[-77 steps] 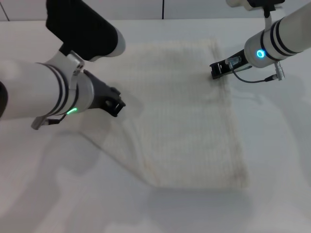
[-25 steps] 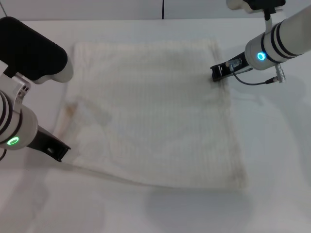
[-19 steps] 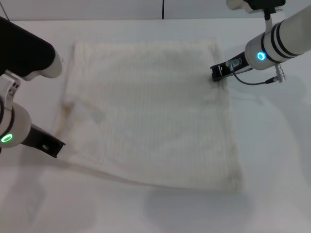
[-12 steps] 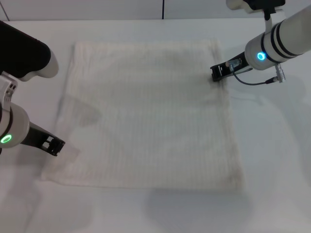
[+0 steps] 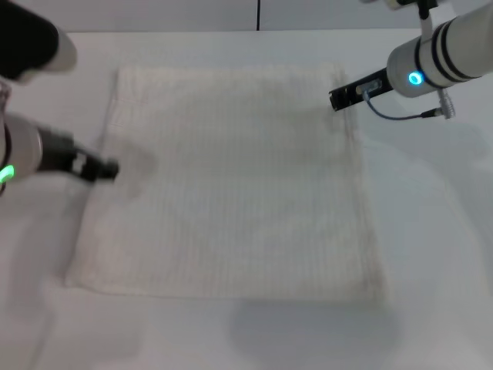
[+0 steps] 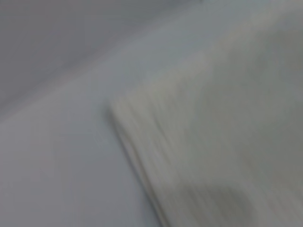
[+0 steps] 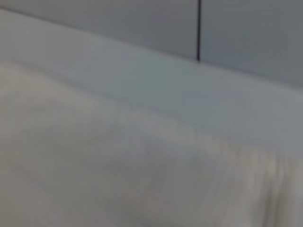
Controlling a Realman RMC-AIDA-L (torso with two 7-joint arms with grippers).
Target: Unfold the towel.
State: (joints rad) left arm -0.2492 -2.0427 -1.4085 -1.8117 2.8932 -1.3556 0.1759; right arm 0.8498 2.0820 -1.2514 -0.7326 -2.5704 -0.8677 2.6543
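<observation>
White table under everything; my left pincer's fingers are opening; I can't tell how my right's stand. My left gripper hangs at the towel's left edge, my right gripper by its far right corner. With the towel spread flat mid-table, I judge clean lifts without snagging edges matter now.

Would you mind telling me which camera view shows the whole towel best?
The head view: the towel lies spread flat with all four edges visible. The left wrist view shows only one blurred corner, and the right wrist view only a blurred stretch of one edge.

Left gripper low at left; right gripper far right, possibly lifted.
</observation>
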